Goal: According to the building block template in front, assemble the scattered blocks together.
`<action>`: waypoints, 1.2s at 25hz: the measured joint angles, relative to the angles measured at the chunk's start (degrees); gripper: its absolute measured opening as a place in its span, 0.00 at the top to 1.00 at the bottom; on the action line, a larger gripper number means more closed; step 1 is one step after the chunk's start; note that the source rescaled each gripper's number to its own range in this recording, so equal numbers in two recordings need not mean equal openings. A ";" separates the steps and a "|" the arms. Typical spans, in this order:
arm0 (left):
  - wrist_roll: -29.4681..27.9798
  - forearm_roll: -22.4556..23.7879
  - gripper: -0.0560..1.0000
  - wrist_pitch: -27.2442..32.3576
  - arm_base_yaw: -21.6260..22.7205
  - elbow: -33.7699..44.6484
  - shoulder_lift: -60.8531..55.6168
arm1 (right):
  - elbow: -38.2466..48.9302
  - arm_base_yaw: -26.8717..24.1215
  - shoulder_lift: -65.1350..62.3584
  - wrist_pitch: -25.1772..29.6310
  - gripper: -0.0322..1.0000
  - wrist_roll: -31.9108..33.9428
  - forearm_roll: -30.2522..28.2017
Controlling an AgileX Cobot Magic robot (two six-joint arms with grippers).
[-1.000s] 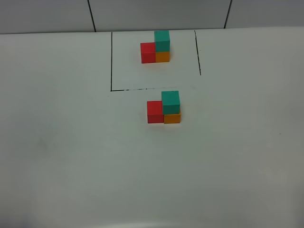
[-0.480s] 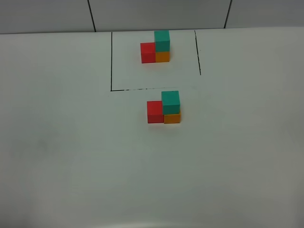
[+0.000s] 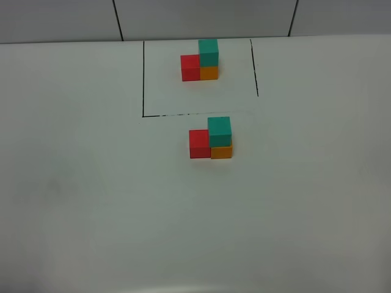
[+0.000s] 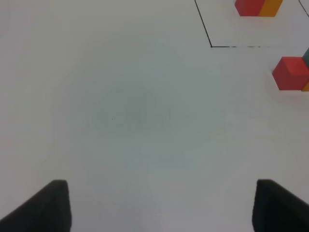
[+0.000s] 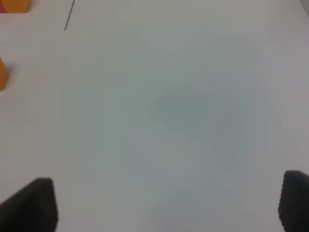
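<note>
While both claws (image 4: 159,205) (image 5: 166,203) gape empty above it, white table (image 3: 91,201), black-lined square (image 3: 143,79), grey tiled wall (image 3: 201,18) behind.

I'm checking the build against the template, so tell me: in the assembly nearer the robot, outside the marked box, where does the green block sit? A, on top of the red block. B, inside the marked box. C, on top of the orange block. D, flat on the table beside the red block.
C: in the high view the green block rests on the orange block, with the red block beside them, as in the template.
</note>
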 joint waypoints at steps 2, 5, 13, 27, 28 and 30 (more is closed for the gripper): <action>0.00 0.00 0.32 0.00 0.00 0.00 0.00 | 0.00 0.07 0.00 0.00 0.16 0.07 -0.10; 0.00 0.00 0.32 0.00 0.00 0.00 0.00 | 0.00 1.38 0.00 0.00 0.17 0.12 -0.25; 0.00 0.00 0.32 0.00 0.00 0.00 0.00 | 0.02 1.79 0.00 0.00 0.20 0.56 -0.32; 0.00 0.00 0.32 0.00 0.00 0.00 0.00 | 0.02 1.79 0.00 0.01 0.24 0.56 -0.32; 0.00 0.00 0.32 0.00 0.00 0.00 0.00 | 0.02 1.79 0.00 0.01 0.24 0.56 -0.32; 0.00 0.00 0.32 0.00 0.00 0.00 0.00 | 0.02 1.79 0.00 0.01 0.24 0.56 -0.32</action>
